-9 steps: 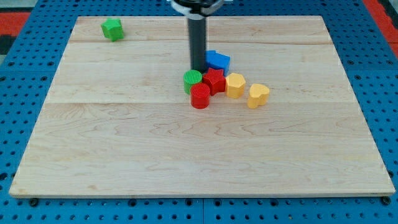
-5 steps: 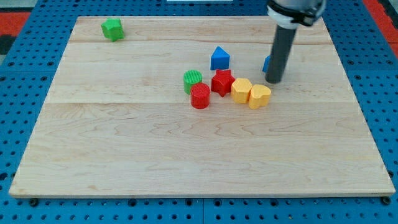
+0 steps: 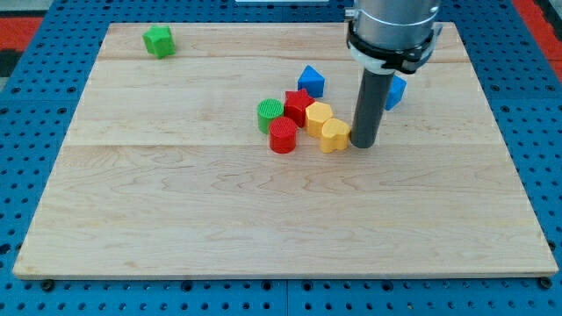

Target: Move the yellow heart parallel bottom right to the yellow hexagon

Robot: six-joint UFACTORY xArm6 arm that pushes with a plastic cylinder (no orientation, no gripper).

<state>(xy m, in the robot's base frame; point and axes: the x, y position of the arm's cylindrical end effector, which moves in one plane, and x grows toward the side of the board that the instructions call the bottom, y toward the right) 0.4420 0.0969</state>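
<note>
The yellow heart [image 3: 335,135] lies near the board's middle, touching the yellow hexagon [image 3: 317,117] at its upper left. My tip [image 3: 363,143] stands right against the heart's right side. The hexagon touches the red star [image 3: 298,105]. A red cylinder [image 3: 283,136] and a green cylinder [image 3: 270,114] sit at the left of this cluster.
A blue block with a pointed top [image 3: 311,81] stands above the cluster. Another blue block [image 3: 396,90] is partly hidden behind the rod. A green block [image 3: 159,40] sits near the wooden board's [image 3: 176,219] top left corner.
My tip has moved down and left from beside the right blue block to the heart's right side. The heart, hexagon and red star have shifted left, packed closer to the cylinders.
</note>
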